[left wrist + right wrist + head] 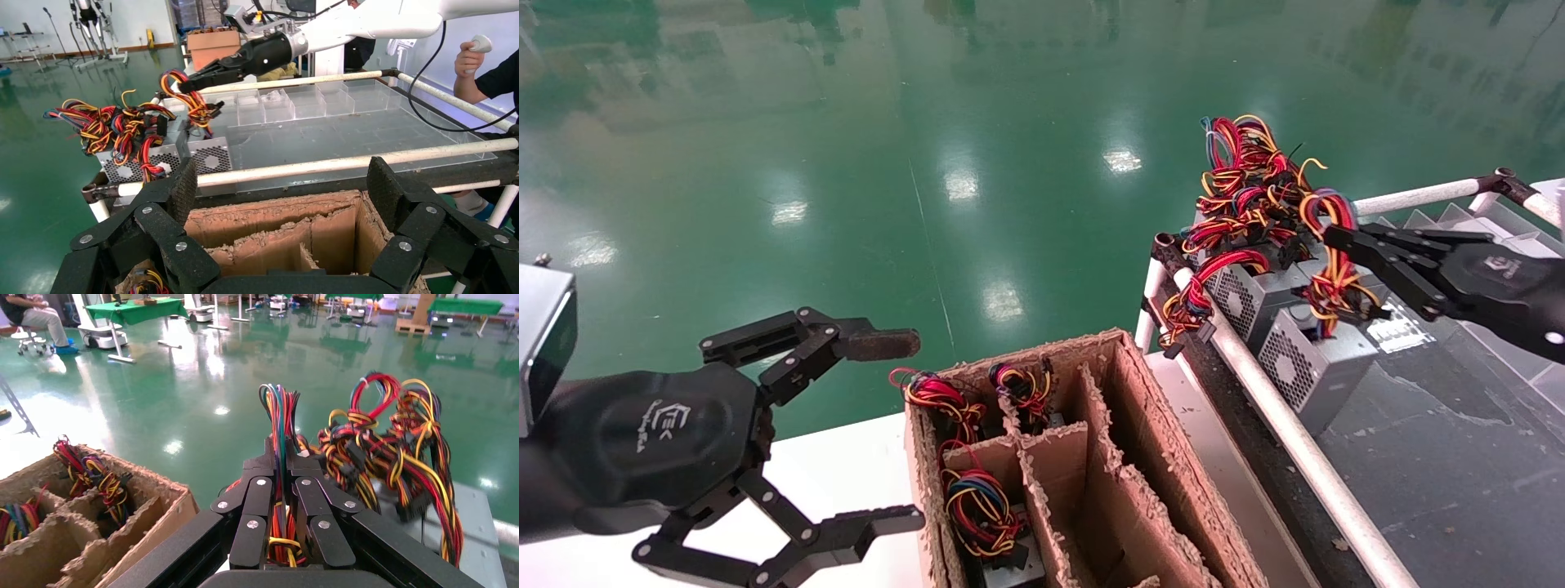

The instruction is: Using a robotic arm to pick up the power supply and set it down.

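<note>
While the right tool (1336, 237) pinches a power supply's wires (1328, 278), wired units partly fill the cardboard box (1156, 425).

Rough frayed cardboard box (1140, 425), perforated grey metal power supply (1307, 363), glossy floor (846, 163).

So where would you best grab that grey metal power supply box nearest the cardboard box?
Probably by its wire bundle, from above: the wires loop up clear of the grey metal power supply box, and the right gripper is shut on them there.
</note>
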`<state>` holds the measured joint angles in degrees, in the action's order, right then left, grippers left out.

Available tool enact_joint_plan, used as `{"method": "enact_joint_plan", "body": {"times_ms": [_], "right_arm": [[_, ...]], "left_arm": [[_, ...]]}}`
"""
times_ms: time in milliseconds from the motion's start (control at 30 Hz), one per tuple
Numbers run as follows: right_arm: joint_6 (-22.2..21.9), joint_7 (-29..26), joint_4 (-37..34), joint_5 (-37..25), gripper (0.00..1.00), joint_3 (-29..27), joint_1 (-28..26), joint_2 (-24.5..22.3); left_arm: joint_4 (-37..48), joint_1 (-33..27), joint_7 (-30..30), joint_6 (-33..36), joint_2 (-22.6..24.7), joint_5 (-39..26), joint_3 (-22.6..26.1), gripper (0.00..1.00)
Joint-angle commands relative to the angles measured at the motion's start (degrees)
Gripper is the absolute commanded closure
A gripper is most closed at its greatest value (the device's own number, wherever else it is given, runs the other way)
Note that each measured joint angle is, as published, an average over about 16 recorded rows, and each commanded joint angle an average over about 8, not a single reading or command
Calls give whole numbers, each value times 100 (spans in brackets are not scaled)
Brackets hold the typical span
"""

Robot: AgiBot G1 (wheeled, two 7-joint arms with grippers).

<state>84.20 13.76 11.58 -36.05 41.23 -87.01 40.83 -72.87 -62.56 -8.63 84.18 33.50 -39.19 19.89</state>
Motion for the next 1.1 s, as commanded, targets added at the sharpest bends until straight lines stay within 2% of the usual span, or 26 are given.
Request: {"method": "enact_joint_plan", "body": {"times_ms": [33, 233, 267, 300, 500, 533, 567, 1100], "right_arm": [[4, 79, -126, -53, 100, 26, -108, 100], [-64, 246, -427, -181, 100, 98, -326, 360], [-64, 269, -469, -195, 97, 107, -347, 391], [-60, 289, -512, -207, 88, 114, -364, 419], [24, 365, -727, -236, 13, 134, -420, 515], [46, 370, -755, -236, 4, 134, -429, 521], [68, 374, -778, -237, 0, 135, -438, 526], [236, 409, -1004, -360, 0, 219, -587, 535]], "left_arm": [[0, 0, 0, 0, 0, 0, 0, 0], [0, 0, 0, 0, 0, 1, 1, 0], [0, 0, 0, 0, 0, 1, 1, 0], [0, 0, 0, 0, 0, 1, 1, 0], [0, 0, 1, -1, -1, 1, 1, 0], [0, 0, 1, -1, -1, 1, 2, 0], [0, 0, 1, -1, -1, 1, 2, 0], [0, -1, 2, -1, -1, 2, 3, 0]]}}
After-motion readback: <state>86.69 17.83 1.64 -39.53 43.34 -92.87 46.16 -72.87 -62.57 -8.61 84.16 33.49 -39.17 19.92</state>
